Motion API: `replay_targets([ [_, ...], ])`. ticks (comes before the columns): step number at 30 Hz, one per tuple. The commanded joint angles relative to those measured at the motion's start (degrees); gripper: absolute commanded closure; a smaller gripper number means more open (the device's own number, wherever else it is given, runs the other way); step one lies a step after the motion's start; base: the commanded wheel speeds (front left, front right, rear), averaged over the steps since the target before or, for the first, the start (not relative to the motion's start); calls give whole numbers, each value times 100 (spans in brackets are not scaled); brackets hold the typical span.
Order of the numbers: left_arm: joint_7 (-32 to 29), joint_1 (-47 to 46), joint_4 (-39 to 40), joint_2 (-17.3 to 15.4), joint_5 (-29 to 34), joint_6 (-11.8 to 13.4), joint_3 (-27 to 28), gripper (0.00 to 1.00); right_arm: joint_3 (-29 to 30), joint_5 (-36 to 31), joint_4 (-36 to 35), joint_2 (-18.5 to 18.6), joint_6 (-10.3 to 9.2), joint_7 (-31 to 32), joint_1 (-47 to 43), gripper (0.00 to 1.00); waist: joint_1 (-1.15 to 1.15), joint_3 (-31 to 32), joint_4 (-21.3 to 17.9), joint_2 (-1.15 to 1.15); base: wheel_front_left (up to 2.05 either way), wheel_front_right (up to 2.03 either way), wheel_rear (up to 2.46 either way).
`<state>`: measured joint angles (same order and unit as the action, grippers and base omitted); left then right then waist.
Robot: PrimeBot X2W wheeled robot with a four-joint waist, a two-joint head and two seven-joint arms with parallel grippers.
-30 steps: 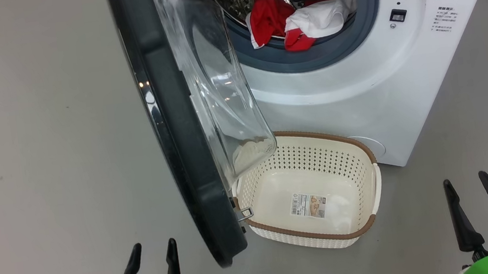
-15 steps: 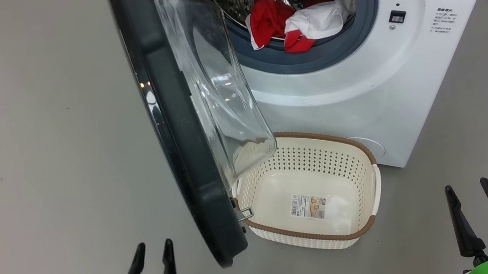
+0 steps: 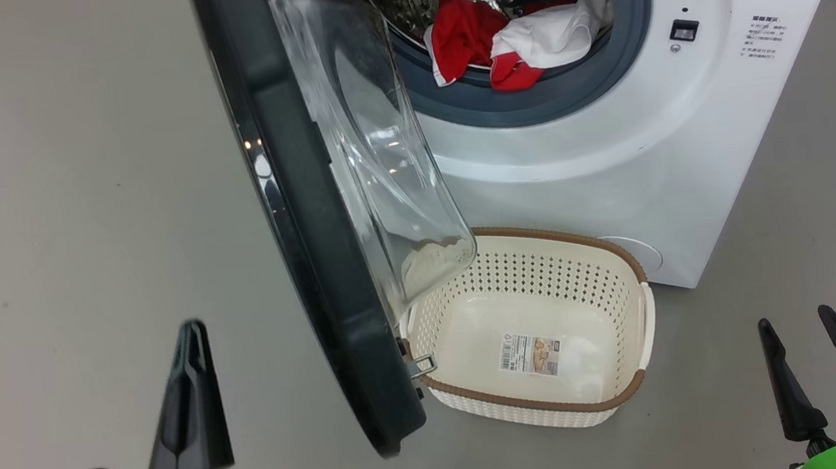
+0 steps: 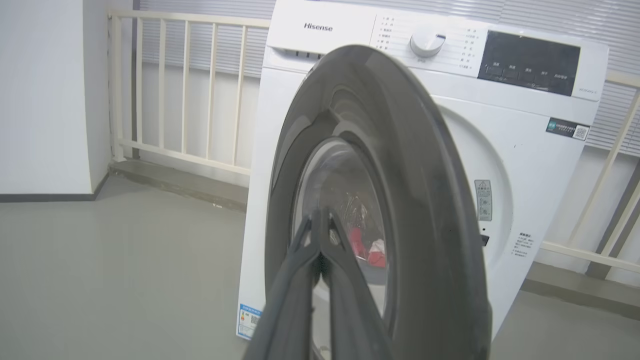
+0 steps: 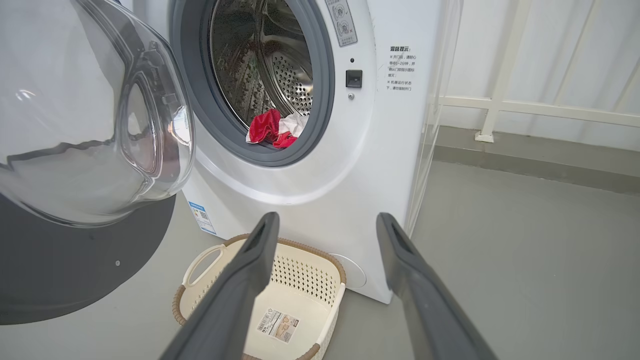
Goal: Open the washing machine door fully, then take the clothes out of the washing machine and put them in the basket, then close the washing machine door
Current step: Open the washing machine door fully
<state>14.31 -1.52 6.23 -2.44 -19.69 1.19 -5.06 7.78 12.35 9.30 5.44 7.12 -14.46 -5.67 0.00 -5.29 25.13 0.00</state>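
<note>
Near left, beside door (image 3: 306, 223): left gripper (image 3: 191, 331) newly raised, pinched together, empty (parted a second ago); right gripper (image 3: 793, 317) spread, empty; likely readying to push door wider.

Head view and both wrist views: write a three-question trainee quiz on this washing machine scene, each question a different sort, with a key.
1. True or false: the clothes lie in the drum, not in the basket.
2. Which claw has its fingers together? A) left B) right C) both
3. Fill in: the door stands ___.

Key
1. True.
2. A: the left claw is shut and the right claw is open.
3. Open.
</note>
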Motion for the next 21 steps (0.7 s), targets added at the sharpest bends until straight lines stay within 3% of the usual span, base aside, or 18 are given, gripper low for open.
replay_targets([
  [1, 69, -260, 538, -43, 75, 60, 106, 100, -149, -39, -133, 96, 36, -53, 94, 0, 0, -12, -1, 0, 0, 0, 0],
  [9, 69, -295, 1236, -43, 225, -28, -905, 100, -153, -38, -160, 97, 36, -53, 126, 0, 0, -36, -28, 0, 0, 0, 0],
  [12, 69, -262, 1088, -43, 149, -74, -1338, 100, -161, -39, -167, 94, 36, -53, 147, 0, 0, -47, -51, 0, 0, 0, 0],
  [21, 69, -348, 286, -43, -410, -260, -1849, 100, -187, -33, -189, 94, 36, -53, 197, 0, 0, -106, -119, 0, 0, 0, 0],
])
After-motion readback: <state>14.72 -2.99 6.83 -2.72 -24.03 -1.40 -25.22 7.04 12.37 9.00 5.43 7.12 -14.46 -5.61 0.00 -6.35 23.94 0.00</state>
